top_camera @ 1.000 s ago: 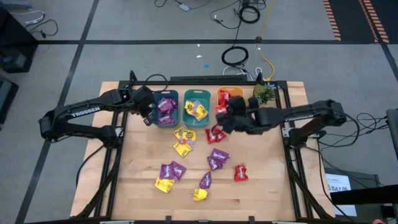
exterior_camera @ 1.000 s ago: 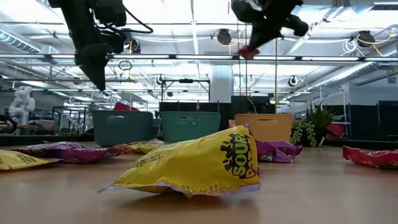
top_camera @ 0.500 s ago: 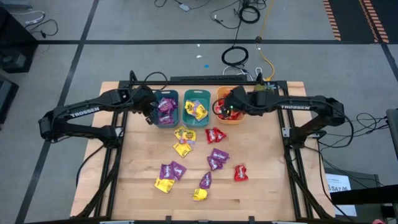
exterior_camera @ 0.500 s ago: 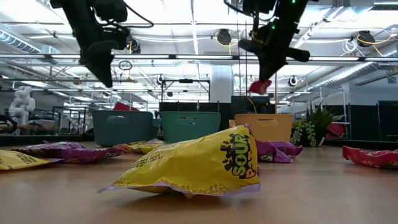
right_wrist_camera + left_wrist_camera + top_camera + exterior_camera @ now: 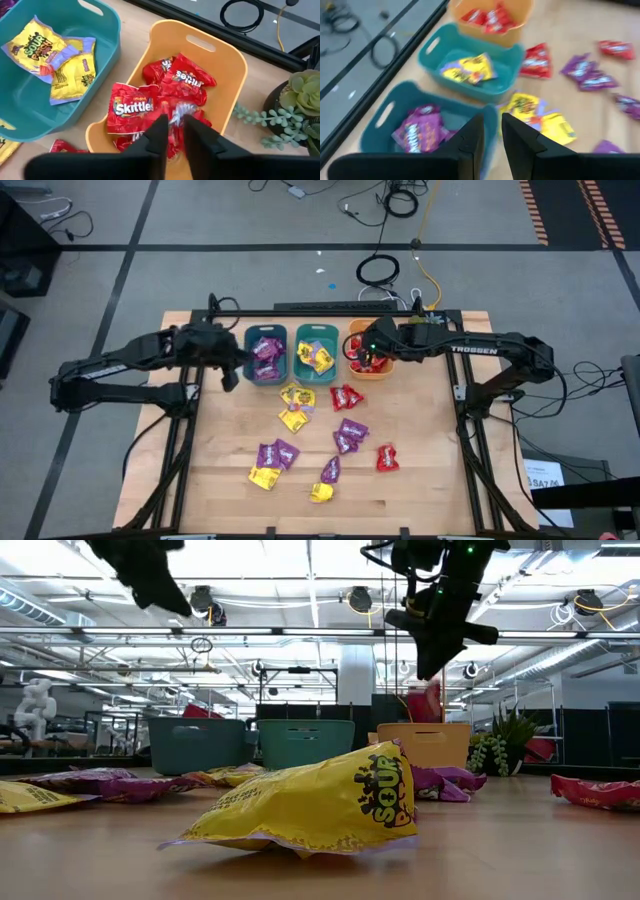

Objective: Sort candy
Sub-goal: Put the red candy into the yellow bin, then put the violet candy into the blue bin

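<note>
Here, a red candy packet [image 5: 424, 700] hangs in the air directly under the right gripper [image 5: 173, 131], just above the orange bin [image 5: 370, 350] that holds the other red packets [image 5: 135, 107]. In the right wrist view the fingers stand slightly apart with the packet's crinkled wrapper in the gap; whether they grip it cannot be told. The packet appears to lie straight below the claw, over the bin. The left gripper [image 5: 492, 137], fingers narrowly apart and empty, hovers beside the outer teal bin [image 5: 380, 120] of purple packets [image 5: 417, 132]. Loose packets [image 5: 295, 405] lie on the table [image 5: 420, 480], well apart from both.
</note>
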### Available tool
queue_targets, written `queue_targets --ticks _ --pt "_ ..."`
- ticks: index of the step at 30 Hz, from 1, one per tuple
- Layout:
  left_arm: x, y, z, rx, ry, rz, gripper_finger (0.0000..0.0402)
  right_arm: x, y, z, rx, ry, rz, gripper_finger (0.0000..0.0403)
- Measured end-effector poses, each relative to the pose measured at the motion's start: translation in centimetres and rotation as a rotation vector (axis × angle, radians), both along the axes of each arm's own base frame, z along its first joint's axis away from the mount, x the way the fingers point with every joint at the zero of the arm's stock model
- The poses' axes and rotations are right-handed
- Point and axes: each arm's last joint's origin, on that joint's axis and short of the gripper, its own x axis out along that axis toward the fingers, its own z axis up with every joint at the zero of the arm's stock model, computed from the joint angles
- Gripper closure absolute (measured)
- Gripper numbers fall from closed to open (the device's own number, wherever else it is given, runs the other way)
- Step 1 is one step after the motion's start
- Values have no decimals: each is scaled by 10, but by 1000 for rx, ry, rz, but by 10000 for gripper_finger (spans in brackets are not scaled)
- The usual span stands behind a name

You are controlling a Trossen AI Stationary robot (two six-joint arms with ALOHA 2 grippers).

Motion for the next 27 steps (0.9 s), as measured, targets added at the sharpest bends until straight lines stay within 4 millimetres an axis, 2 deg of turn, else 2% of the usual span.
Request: queue_targets --ticks 8,14,21,27 --pt "-5 -28 6 -85 -70 -114 324 -3 2 0 25 19 12 257" --pt "0 -52 6 -60 -82 -176 324 -11 12 8 98 -3 56 203" --pt "6 -82 -4 -60 -100 -215 324 -26 33 26 98 -34 128 176" --pt "14 -109 -17 -49 -15 -352 324 -35 57 39 91 -80 223 175"
